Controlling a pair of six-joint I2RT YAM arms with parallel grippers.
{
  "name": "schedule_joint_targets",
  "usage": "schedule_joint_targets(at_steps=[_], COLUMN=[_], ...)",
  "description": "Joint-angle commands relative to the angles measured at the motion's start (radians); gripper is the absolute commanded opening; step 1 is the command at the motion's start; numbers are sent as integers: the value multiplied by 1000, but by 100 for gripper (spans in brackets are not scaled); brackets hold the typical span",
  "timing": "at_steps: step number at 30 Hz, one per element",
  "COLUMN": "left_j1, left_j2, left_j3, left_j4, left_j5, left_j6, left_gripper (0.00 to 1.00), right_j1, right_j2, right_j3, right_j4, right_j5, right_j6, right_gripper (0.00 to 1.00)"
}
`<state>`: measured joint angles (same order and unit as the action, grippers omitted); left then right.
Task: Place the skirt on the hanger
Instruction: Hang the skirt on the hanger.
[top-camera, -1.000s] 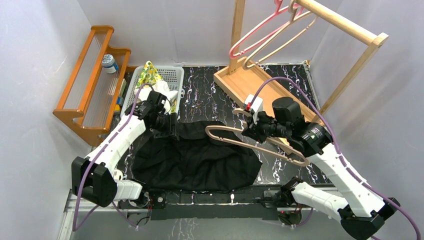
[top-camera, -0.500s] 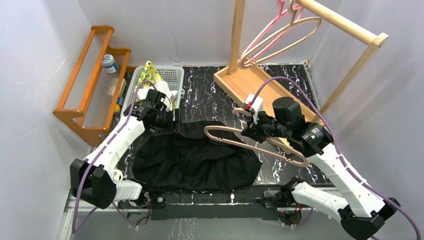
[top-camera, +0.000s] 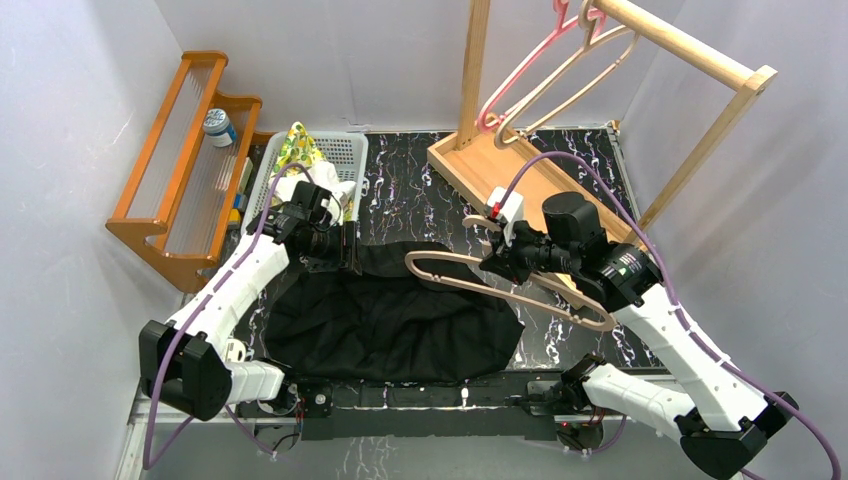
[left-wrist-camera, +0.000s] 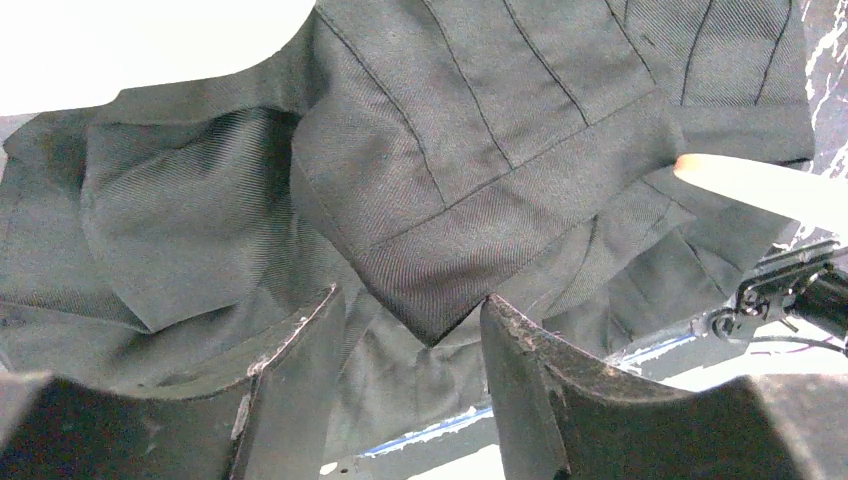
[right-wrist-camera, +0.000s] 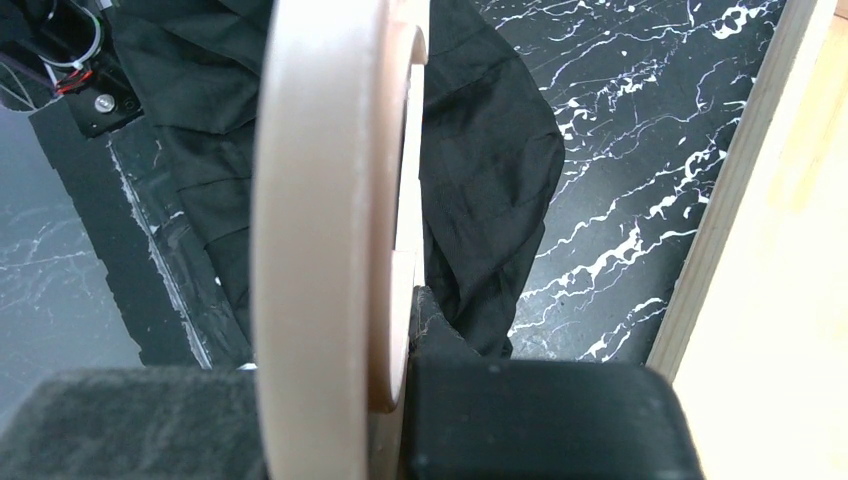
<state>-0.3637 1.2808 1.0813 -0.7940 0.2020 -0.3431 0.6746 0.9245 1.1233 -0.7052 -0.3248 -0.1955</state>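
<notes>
Top external view: a black skirt (top-camera: 390, 320) lies spread over the dark marbled table (top-camera: 420, 190) at lower centre of the frame, its hem toward the bottom edge and its waist toward the middle. The left gripper (top-camera: 342, 250) hovers at the skirt's upper left corner. The left wrist view shows its fingers parted, a stitched corner of the waistband dipping into the gap but not pinched. The right gripper (top-camera: 494, 263), right of centre, is clenched on a pale wooden hanger (right-wrist-camera: 320, 200) held out level above the skirt's upper right edge. The right wrist view confirms the wood is squeezed between the pads.

By the count, there is one skirt and three hangers: the one in the grip, and two others hanging on the wooden rail (top-camera: 690, 45) at upper right. Two arms are at work.

The skirt looks light, thin and limp. It would likely sag and fold wherever it goes unsupported, and could slip off smooth wood. The waistband, doubled and seamed, appears the firmest part, so the corner now between the left fingers is probably the best hold. The hanger, by contrast, looks rigid and should keep its shape.
</notes>
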Motion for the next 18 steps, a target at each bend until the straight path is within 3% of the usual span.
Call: schedule_joint_targets(at_steps=[1,10,18], left_j1=[-1,-1,-2], left_j2=[-32,8,48], left_j3=[3,2,-8], left_j4=[7,66,76], left_j5=[-58,-102,-82], left_j6=[-27,-69,-111], left_gripper=[50,50,30], right_j1=[0,1,1], right_j2=[0,25,41], right_j3=[42,64,59], right_j4=[51,26,72], right_j5=[-47,-60,-29], right_j6=[-20,-63,-83], right_gripper=[0,0,0])
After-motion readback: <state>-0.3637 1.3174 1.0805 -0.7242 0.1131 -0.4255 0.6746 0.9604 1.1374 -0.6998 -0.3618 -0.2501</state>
